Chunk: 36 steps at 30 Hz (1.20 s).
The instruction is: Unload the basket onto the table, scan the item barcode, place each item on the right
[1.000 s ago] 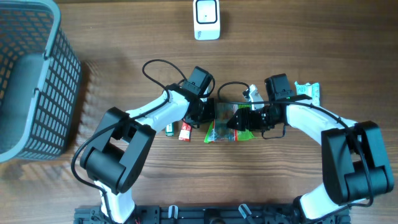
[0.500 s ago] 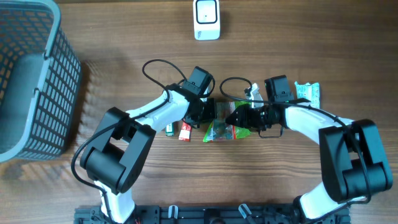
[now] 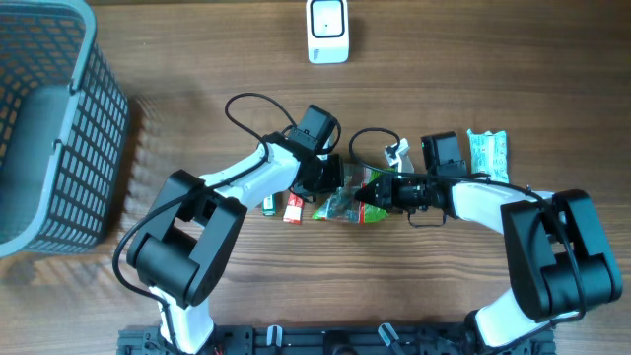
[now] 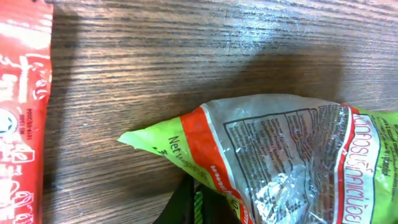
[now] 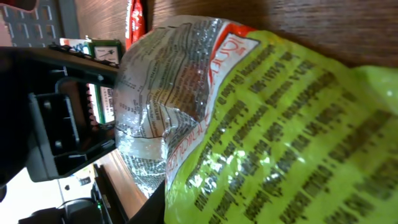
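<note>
The right arm's fingers (image 3: pixel 378 192) have narrowed around the crinkly green-and-orange foil snack bag (image 3: pixel 342 204), which has bunched leftward in the middle of the wooden table (image 3: pixel 463 286). Whether they pinch it yet I cannot tell. The left arm's fingers (image 3: pixel 332 181) are pressed together on its edge. I'd pull the printed back taut between both before facing it to the white box scanner (image 3: pixel 327 30).

Left wrist view: I read only "Net" on the green corner of the snack bag (image 4: pixel 273 155). The fine print on its silver panel is too small (the orange band's script looks Thai). The white lettering on the red packet (image 4: pixel 22 118) is unreadable. Right wrist view: the bag's dark print is illegible to me.
</note>
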### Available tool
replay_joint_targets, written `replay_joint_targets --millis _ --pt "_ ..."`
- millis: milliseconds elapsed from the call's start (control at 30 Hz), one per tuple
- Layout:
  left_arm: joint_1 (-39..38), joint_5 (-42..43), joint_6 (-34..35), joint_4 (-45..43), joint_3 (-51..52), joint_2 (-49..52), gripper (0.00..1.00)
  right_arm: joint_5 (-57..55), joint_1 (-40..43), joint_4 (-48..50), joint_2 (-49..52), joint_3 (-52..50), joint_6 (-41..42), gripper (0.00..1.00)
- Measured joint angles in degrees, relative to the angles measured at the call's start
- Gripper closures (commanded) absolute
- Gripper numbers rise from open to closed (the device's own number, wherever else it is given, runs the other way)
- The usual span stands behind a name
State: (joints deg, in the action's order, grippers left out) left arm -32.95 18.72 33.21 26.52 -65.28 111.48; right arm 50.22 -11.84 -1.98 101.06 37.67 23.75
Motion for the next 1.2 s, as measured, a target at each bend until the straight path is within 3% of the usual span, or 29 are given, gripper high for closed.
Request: replay_joint_targets --millis 133,400,767,833,867,900,1100,1200 --pt "0.0 0.0 0.0 0.0 0.0 0.0 0.96 1.3 0.0 1.1 0.0 0.0 0.2 0.65" --pt "0.0 -0.5 0.0 -0.3 0.0 0.0 0.96 1.9 0.0 3.8 0.0 -0.1 0.5 0.70" --pt "0.0 -0.7 0.0 -0.5 -0.1 0.0 0.96 1.6 -0.1 10.4 0.0 -3.4 2.8 0.66" --pt "0.0 -0.7 0.0 -0.5 -0.1 0.0 0.96 1.6 -0.4 11.1 0.0 -3.6 3.5 0.75" --pt "0.0 -0.7 0.0 -0.5 -0.1 0.0 0.96 1.5 -0.7 11.3 0.0 -3.6 3.8 0.89" --pt "0.0 -0.8 0.0 -0.5 -0.1 0.0 0.96 1.1 -1.0 11.5 0.0 -3.6 4.2 0.96" --pt "0.1 -1.1 0.0 -0.3 -0.2 -0.1 0.96 0.9 -1.7 12.7 0.0 -3.9 4.5 0.96" --pt "0.8 -1.5 0.0 2.0 -0.2 -1.1 0.96 4.4 0.6 9.0 -0.3 -3.8 -0.2 0.96"
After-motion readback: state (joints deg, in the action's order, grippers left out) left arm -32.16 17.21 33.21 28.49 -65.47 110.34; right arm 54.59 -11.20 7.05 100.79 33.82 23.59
